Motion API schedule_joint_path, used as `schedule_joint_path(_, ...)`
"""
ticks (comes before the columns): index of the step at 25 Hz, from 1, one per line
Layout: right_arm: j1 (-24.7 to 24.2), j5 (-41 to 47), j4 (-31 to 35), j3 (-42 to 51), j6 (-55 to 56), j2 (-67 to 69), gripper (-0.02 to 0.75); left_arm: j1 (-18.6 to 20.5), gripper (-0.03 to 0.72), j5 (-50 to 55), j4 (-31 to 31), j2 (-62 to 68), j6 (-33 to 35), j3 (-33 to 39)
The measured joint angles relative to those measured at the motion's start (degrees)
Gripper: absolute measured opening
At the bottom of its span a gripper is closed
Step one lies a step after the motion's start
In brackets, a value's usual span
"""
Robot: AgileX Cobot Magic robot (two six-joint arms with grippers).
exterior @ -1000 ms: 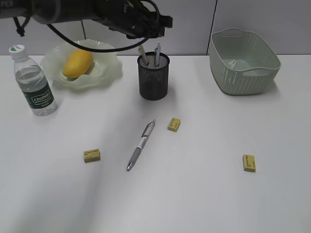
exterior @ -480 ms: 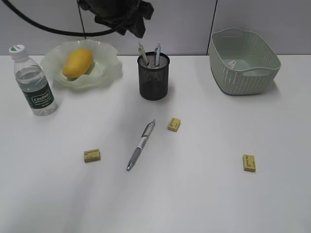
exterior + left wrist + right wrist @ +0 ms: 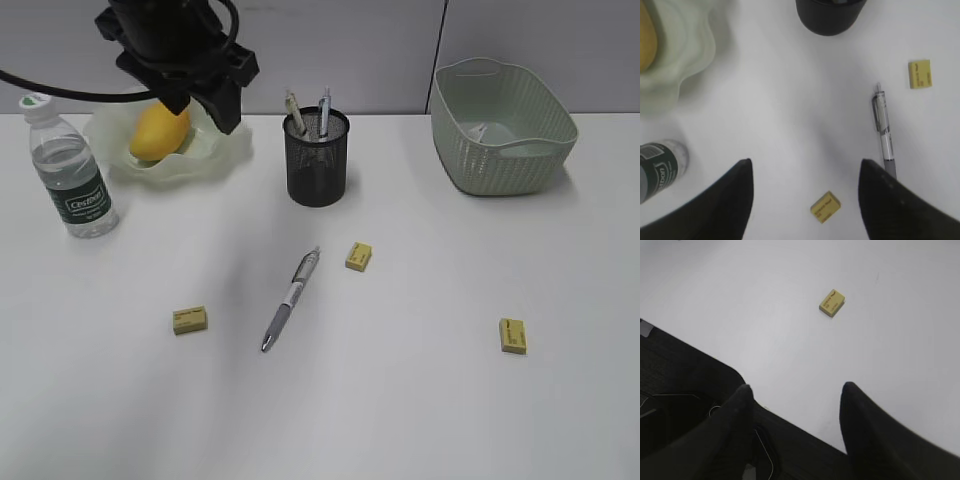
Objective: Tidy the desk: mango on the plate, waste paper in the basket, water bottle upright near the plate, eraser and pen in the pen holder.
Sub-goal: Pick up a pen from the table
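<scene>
The mango (image 3: 160, 130) lies on the wavy pale-green plate (image 3: 225, 150) at the back left. The water bottle (image 3: 70, 170) stands upright left of the plate. The black mesh pen holder (image 3: 317, 160) holds two pens. A silver pen (image 3: 291, 298) lies on the desk, with yellow erasers (image 3: 189, 319) (image 3: 358, 256) (image 3: 512, 335) around it. My left gripper (image 3: 203, 110) hangs open and empty in front of the plate; its wrist view looks down on an eraser (image 3: 825, 206) and the pen (image 3: 883, 130). My right gripper (image 3: 797, 386) is open over the desk's edge, near an eraser (image 3: 832, 302).
The pale-green basket (image 3: 505, 150) stands at the back right; a small white wad, perhaps the waste paper (image 3: 478, 131), lies inside. A grey wall runs behind the desk. The right wrist view shows the dark drop past the desk edge (image 3: 700, 405).
My left arm has swung left and down from above the pen holder to in front of the plate, and its jaws have spread wider. Objects on the desk have not moved.
</scene>
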Motion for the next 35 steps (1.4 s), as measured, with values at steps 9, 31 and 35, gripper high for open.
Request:
schedule_joint_path(9, 0.0, 0.0, 0.0, 0.0, 0.0, 0.0, 0.438, 0.0, 0.505, 0.07, 0.11, -10.13, 0.0, 15.52)
schedule_joint_path(31, 0.0, 0.0, 0.0, 0.0, 0.0, 0.0, 0.438, 0.0, 0.486, -27.62, -4.12, -52.46, 0.0, 65.69)
schedule_joint_path(35, 0.0, 0.0, 0.0, 0.0, 0.0, 0.0, 0.438, 0.0, 0.472, -26.58, -4.18, -60.12, 0.0, 69.63)
